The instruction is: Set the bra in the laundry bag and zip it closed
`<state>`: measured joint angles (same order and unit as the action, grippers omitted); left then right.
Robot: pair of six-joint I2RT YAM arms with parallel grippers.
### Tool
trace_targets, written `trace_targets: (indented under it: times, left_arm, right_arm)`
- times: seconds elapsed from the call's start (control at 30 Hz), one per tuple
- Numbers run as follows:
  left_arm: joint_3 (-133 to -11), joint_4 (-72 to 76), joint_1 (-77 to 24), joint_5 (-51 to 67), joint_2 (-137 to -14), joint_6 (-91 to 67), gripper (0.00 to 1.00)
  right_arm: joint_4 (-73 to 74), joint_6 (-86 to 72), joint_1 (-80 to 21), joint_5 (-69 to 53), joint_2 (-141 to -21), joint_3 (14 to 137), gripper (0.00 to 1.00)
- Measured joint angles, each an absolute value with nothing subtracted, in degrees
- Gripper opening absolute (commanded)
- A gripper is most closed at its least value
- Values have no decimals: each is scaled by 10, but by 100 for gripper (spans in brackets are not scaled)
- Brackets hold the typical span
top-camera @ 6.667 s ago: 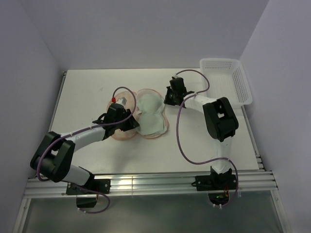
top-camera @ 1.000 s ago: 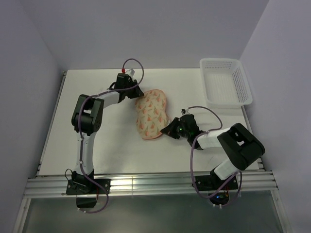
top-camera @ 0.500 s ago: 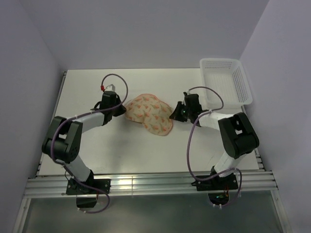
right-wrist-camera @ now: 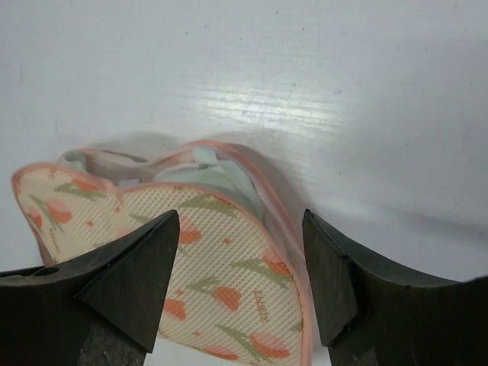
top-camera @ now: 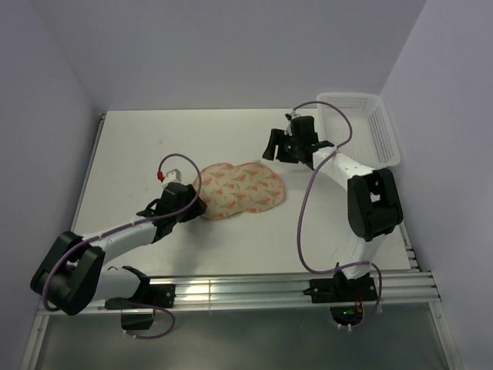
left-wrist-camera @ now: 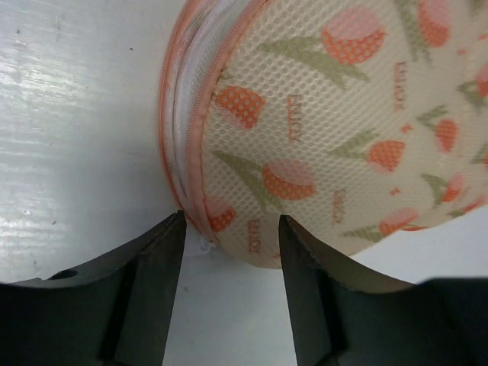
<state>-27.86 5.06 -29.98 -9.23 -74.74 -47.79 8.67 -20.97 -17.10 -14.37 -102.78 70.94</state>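
**White table, printed bag at its middle, both grippers spread**

I see a white table [top-camera: 139, 154] boxed in by pale lilac walls [top-camera: 231, 46], with a metal rail [top-camera: 231, 287] along the near edge. A white basket [top-camera: 383, 131] sits at the far right corner.

The bag [top-camera: 240, 189] lies flat near the middle of the table with its print side up and its long axis running left to right. My left gripper [top-camera: 196, 206] is low at the bag's left end. Its fingers are apart and the rim of that end sits between them, but I cannot tell whether they touch it.

My right gripper [top-camera: 270, 146] hangs over bare table just beyond the bag's far right side. Its fingers are spread wide and it holds nothing. From its wrist camera the rim on that side gapes. The mint bra [right-wrist-camera: 204, 163] shows inside the gap, so the zip is not shut there.
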Motion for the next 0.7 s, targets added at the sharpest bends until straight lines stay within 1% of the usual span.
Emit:
trace_targets:
  times: [0.07, 0.13, 0.17, 0.2, 0.23, 0.27, 0.3, 0.33, 0.4, 0.53, 0.57, 0.63, 0.67, 0.7]
  left_arm:
    - [-267, 40, -302, -96, -708, -490, 59]
    - [-266, 30, -302, -104, -665, -496, 55]
    - [-267, 29, -302, -107, -646, -499, 47]
    - [-267, 26, -302, -109, -625, -505, 45]
    - [-266, 23, -302, -109, -606, -507, 41]
    - [-264, 24, -302, -108, -582, -511, 27]
    - [-260, 26, -302, -108, -563, -519, 22]
    - [-252, 32, -302, -107, -548, -519, 16]
    - [-223, 45, -302, -99, -524, -523, 0]
    - [-150, 69, -302, -88, -532, -512, 0]
    - [-139, 68, -302, -88, -538, -507, 2]
    - [-128, 67, -302, -91, -554, -492, 10]
    - [-128, 71, -302, -91, -561, -485, 16]
    - [-128, 78, -302, -92, -565, -479, 19]
  right_arm:
    - [84, -210, -174, -140, -1010, 698, 73]
    - [79, -216, -187, -128, -974, 662, 69]
    - [71, -221, -197, -124, -953, 638, 63]
    - [63, -228, -214, -116, -923, 609, 57]
    - [53, -235, -233, -110, -896, 581, 48]
    - [37, -244, -258, -106, -865, 550, 19]
    - [18, -252, -289, -105, -833, 519, 4]
    - [-1, -266, -315, -103, -812, 495, 0]
    - [-44, -300, -366, -109, -778, 450, 0]
    - [-172, -378, -445, -96, -753, 350, 11]
    - [-189, -397, -461, -90, -757, 335, 20]
    - [-222, -437, -495, -69, -778, 317, 35]
    - [-236, -453, -509, -58, -789, 314, 53]
    - [-249, -472, -522, -44, -802, 314, 61]
